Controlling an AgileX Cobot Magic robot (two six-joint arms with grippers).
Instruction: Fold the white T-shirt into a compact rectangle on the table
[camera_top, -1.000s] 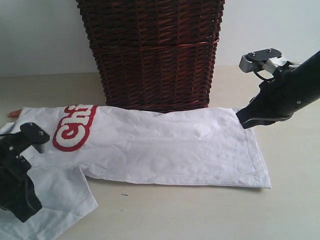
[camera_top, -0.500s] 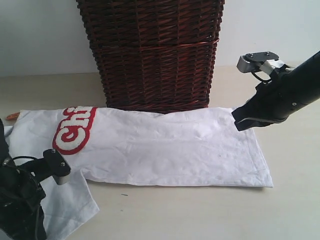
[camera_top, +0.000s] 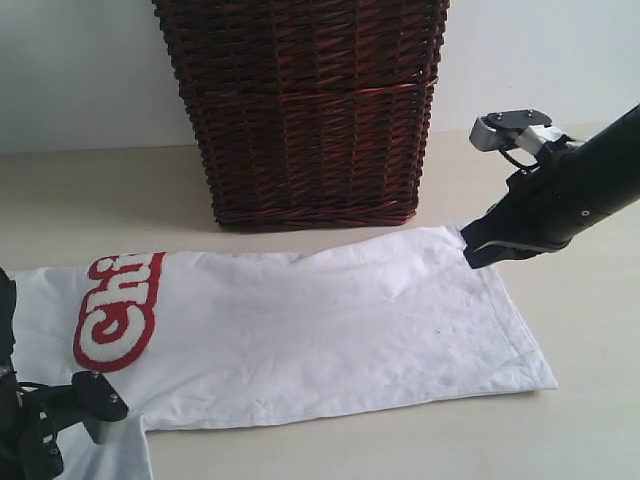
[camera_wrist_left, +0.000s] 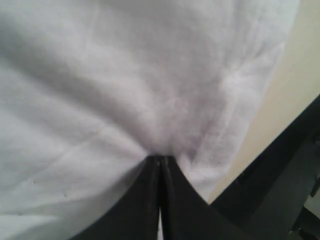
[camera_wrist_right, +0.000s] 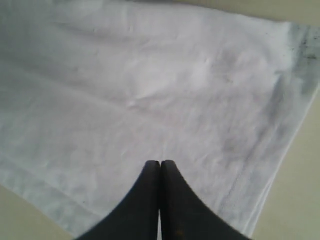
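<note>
We're watching the left claw (camera_wrist_left: 160, 159) clenching tight, its tips pinching a gather of the white T-shirt (camera_top: 330, 330), with creases fanning out from the pinch. The right claw (camera_wrist_right: 160, 164) is squeezing fully closed too, its tips hovering above the shirt's right end, clear of the cloth. The shirt is lying flat along the counter (camera_top: 590, 420), its fuzzy white lettering (camera_top: 115, 320) outlined in red reading "Chi" before the shirt's edge cuts it off. The dark wicker basket (camera_top: 310, 110) is standing just behind, not touching. Bare counter is showing beyond the right hem and along the near edge.
</note>
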